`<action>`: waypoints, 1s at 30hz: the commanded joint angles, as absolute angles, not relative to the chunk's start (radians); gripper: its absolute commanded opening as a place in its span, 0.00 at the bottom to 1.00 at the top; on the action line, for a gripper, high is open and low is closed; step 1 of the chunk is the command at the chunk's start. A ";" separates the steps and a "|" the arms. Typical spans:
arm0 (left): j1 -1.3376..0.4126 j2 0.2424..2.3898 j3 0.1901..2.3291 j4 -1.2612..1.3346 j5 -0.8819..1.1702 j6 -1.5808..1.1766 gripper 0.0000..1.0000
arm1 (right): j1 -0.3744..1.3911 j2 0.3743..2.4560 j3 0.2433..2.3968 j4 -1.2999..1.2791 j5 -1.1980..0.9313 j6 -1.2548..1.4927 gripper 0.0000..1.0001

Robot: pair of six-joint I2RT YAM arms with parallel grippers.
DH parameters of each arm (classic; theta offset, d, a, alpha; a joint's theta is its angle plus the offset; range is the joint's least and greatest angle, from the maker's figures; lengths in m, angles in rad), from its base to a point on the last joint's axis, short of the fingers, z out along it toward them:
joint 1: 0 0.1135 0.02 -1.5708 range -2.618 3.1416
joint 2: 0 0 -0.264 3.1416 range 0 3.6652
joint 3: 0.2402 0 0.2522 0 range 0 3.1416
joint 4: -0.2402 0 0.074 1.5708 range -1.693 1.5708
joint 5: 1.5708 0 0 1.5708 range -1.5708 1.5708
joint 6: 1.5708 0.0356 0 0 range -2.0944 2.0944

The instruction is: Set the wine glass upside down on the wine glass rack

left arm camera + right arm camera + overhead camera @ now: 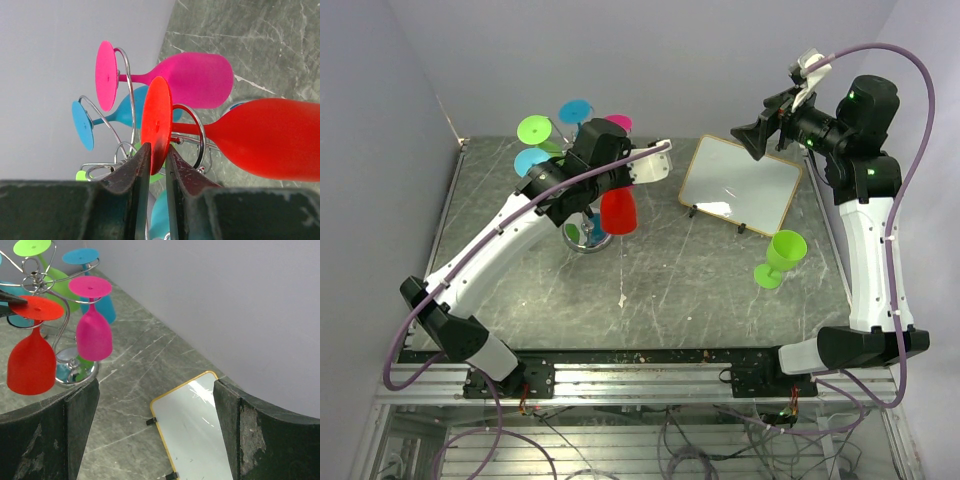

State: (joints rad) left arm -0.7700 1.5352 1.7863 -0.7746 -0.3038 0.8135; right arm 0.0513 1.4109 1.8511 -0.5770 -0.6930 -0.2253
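The red wine glass (618, 211) hangs upside down from the wine glass rack (585, 238). Its stem sits in a wire loop of the rack (131, 80) and its bowl (270, 137) points down. My left gripper (157, 147) straddles the glass's round red foot (156, 120). Its jaws are parted a little, with a thin gap beside the disc. The right wrist view shows the same glass (31, 362) on the rack (75, 371). My right gripper (745, 135) hovers high at the back right. In its own view, the right gripper (156, 385) is wide open and holds nothing.
Pink (195, 80), blue (82, 125) and green (533, 128) glasses also hang on the rack. Another green wine glass (780, 257) stands upright on the table at the right. A yellow-framed whiteboard (740, 183) lies tilted behind it. Grey walls close off the back and the left.
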 commanded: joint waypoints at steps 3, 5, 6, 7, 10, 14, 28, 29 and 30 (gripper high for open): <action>-0.772 1.493 1.785 -0.774 -0.346 0.831 0.30 | 0.037 1.399 1.835 -0.544 -0.709 -0.221 0.96; -0.770 1.490 1.785 -0.776 -0.350 0.833 0.30 | 0.035 1.397 1.832 -0.543 -0.709 -0.221 0.96; -0.768 1.488 1.785 -0.778 -0.352 0.835 0.30 | 0.034 1.397 1.830 -0.541 -0.710 -0.222 0.97; -0.768 1.487 1.783 -0.779 -0.355 0.837 0.30 | 0.033 1.398 1.830 -0.540 -0.709 -0.222 0.96; -0.766 1.479 1.773 -0.782 -0.364 0.842 0.31 | 0.031 1.396 1.827 -0.539 -0.709 -0.222 0.97; -0.763 1.471 1.760 -0.789 -0.373 0.848 0.33 | 0.028 1.394 1.824 -0.537 -0.706 -0.222 0.97; -0.745 1.432 1.760 -0.825 -0.341 0.840 0.36 | -0.009 1.382 1.794 -0.520 -0.663 -0.237 0.97; -0.744 1.428 1.763 -0.832 -0.334 0.838 0.37 | -0.012 1.382 1.792 -0.521 -0.646 -0.245 0.97; -0.743 1.424 1.766 -0.842 -0.324 0.833 0.38 | -0.012 1.383 1.788 -0.523 -0.626 -0.258 0.97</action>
